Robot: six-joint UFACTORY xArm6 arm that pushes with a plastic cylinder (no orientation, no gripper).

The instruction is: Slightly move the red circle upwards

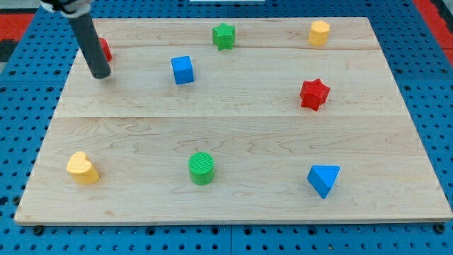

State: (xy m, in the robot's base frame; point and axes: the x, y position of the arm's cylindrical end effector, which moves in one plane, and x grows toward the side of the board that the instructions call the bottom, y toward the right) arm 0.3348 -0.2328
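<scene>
The red circle [105, 49] was found largely hidden behind the rod near the bench's [233, 134] top-left corner, my tip [101, 74] just below it; no jaws were fitted; a short, centred upward nudge was judged sufficient.

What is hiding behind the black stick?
A red block peeks out behind the rod, by the board's top-left edge. My tip sits just below it. Most of the block is covered, so its shape stays hidden.
</scene>
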